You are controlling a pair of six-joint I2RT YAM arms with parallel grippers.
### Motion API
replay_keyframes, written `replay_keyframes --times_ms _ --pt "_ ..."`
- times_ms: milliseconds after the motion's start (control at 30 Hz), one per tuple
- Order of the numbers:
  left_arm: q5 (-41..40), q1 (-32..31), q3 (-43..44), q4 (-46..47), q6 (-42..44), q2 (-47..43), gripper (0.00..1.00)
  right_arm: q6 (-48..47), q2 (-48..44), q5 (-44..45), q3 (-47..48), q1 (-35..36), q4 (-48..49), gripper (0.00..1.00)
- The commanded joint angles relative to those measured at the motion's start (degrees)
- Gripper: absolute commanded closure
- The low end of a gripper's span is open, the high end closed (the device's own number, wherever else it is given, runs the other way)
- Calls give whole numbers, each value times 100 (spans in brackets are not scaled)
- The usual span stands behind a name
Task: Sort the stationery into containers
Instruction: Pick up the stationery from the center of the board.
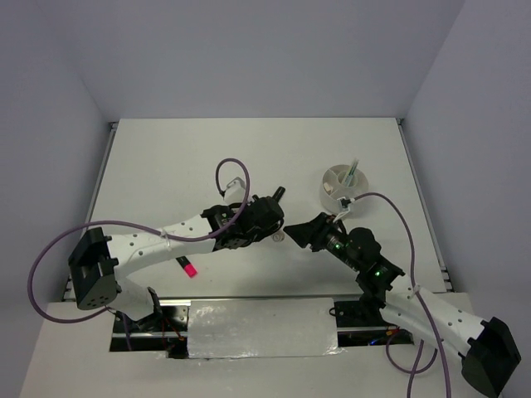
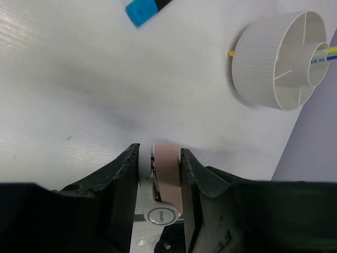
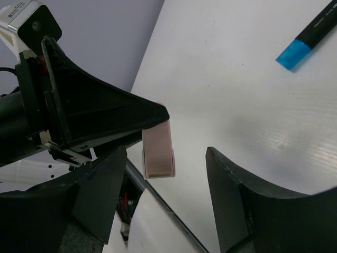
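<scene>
Over the table [image 2: 73,84], left end effector [image 2: 160,151] pinches pinkish mini stapler, apparently.

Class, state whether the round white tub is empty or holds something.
Not empty: thin pens stand in the middle compartment of the tub, poking above its rim; a small tan object lies in an outer compartment.

Tub [image 1: 328,196], pens [image 1: 354,170] in it, at table's [image 1: 166,166] 2 o'clock; marker [image 3: 308,39] at tub's 9; highlighter [image 1: 188,269] at tub's 8, nr front edge.
</scene>
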Motion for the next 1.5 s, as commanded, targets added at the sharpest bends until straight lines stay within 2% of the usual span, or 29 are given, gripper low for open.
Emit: replay_keyframes --times_ms 0,300,400,533,600,633,733,800,833,867,900,933,967,1000,1167,1300,1367,1467 --pt "-327 -12 205 157 -17 -272 100 156 148 -32 90 149 733 31" --pt "-275 6 345 219 71 -237 100 -169 824 -67 573 448 681 35" --pt "-257 6 284 298 88 -290 100 -143 930 -84 574 457 715 42" --pt "-231 23 196 385 97 -342 100 -178 1018 -163 618 457 768 54" --pt "-178 32 143 447 114 -369 100 -248 1071 -208 661 466 777 68" --pt "-161 50 117 482 132 -386 100 -266 1106 -216 679 466 777 85" --pt "-108 50 64 605 193 -430 100 -327 1176 -234 723 457 803 87" --pt "-64 67 55 649 246 -430 92 -441 1159 -199 784 466 734 100" --pt "-55 76 46 684 333 -430 86 -485 1107 -77 819 466 551 100" --pt "-46 93 11 763 378 -448 62 -599 1071 -15 916 457 410 100" --pt "-3 155 -6 790 413 -457 43 -661 1036 142 977 466 252 100" --pt "41 207 -15 799 448 -457 12 -705 984 240 1152 457 -159 100" --pt "102 286 20 755 457 -439 5 -801 966 336 1241 457 -398 100" --pt "260 461 63 659 492 -422 1 -863 957 381 1337 448 -853 100" --pt "490 1042 826 0 1151 -124 1 -1197 1001 952 1918 291 -1989 100" --pt "419 1490 1075 -589 1458 -131 1 -1513 878 1330 2252 -174 -2833 100" --pt "481 1649 882 -581 1774 -351 1 -1724 799 1479 2428 -780 -3317 100" --pt "525 1790 636 -275 2775 -746 1 -2022 711 1620 2674 -1694 -3827 100"
